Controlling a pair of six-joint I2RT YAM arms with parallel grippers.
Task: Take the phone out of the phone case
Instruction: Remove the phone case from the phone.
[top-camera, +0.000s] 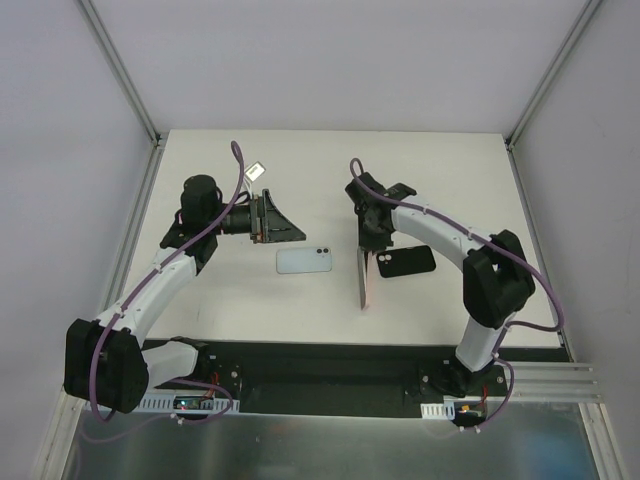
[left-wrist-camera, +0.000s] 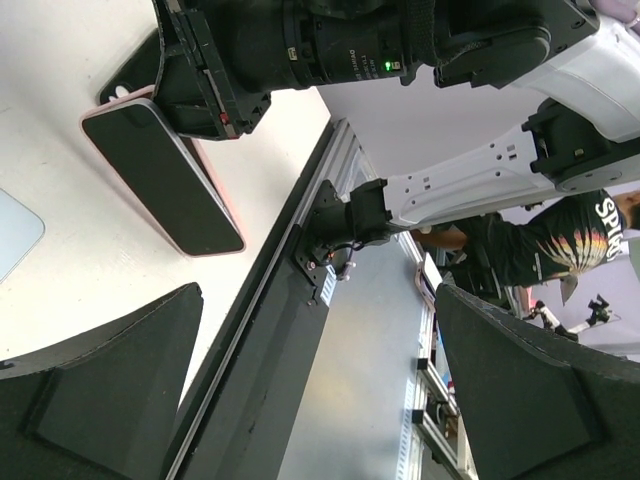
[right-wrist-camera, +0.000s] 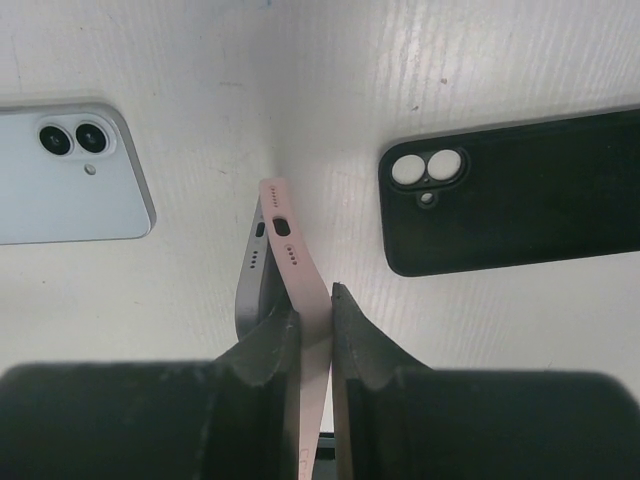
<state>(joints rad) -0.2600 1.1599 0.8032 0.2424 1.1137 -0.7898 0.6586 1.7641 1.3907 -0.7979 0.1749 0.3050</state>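
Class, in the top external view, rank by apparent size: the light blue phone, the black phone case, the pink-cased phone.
1-2. black phone case and light blue phone: alike, unranked.
3. pink-cased phone, edge-on, held by the right claw.

Left arm: reaches up the left side of the top view, wrist bent toward centre.
Left gripper (top-camera: 283, 226): level, fingers (left-wrist-camera: 110, 380) spread wide.
Right arm: arches from lower right to centre.
Right gripper (right-wrist-camera: 312, 318): pointing down, pinching the phone case (right-wrist-camera: 293, 255) edge.
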